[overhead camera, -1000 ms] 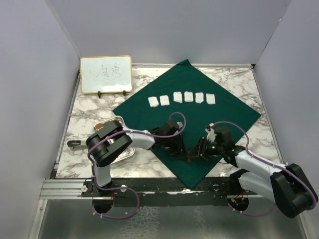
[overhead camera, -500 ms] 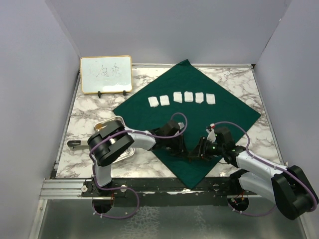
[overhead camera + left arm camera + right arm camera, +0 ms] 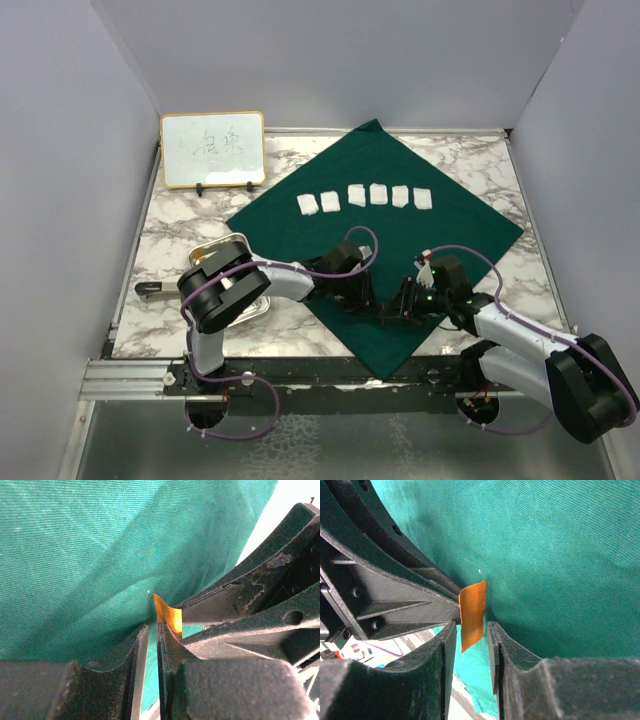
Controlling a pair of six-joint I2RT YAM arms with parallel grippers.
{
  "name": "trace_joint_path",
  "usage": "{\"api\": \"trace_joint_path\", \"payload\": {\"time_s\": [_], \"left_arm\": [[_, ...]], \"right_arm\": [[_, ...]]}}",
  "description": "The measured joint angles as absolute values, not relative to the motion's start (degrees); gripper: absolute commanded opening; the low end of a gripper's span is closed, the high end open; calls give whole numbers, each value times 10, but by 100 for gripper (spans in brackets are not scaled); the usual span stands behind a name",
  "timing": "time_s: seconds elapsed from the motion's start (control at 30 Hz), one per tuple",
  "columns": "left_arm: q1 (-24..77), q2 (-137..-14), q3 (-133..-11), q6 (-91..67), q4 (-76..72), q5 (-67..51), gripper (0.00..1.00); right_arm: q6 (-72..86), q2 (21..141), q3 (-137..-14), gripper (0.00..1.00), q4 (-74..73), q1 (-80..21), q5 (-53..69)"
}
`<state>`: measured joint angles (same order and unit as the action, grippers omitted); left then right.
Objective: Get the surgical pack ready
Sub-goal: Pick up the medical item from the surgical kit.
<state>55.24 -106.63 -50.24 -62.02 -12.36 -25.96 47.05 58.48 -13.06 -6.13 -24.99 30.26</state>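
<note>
Green drape [image 3: 455, 240], spread flat as a diamond over the middle of the marble desk [image 3: 175, 225], one corner pointing at the arms and the opposite one at the back wall. On its far half, a row of six white gauze squares [image 3: 379, 194], side by side and apart from one another. Off its left edge, on bare marble, a steel tray [image 3: 222, 243], largely hidden under the left arm [image 3: 285, 278] (contents not to be made out). In the far left corner, a wood-framed whiteboard [image 3: 212, 150], propped upright with faint writing on it.

Both arms bent inward, low over the near corner of the drape, tips nearly meeting. Between the left fingers [image 3: 120, 665], only a thin slit. At their tips, a small orange strip [image 3: 472, 615], seemingly nipped by one edge. From the other side, the right arm [image 3: 510, 335] reaching in, with the right fingers [image 3: 437, 670] parted, one on each side of the strip. Close to it, yet a sliver of gap either way, so not clamping it. Strip slightly curled, just above the drape; touching it or not, cannot tell. Behind it in both wrist views, green weave, with a sliver of pale desk past the drape's edge.
</note>
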Motion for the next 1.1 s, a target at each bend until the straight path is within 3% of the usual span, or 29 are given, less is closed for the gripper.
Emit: {"api": "trace_joint_path", "payload": {"time_s": [0.7, 0.83, 1.1], "left_arm": [[554, -1070, -510, -619, -119, -257, 20], [554, -1062, -510, -611, -107, -247, 26], [528, -982, -498, -564, -27, -197, 49]], "right_arm": [[458, 585, -147, 8, -93, -250, 281], [457, 586, -147, 1, -94, -250, 276], [447, 588, -152, 1, -105, -250, 267]]}}
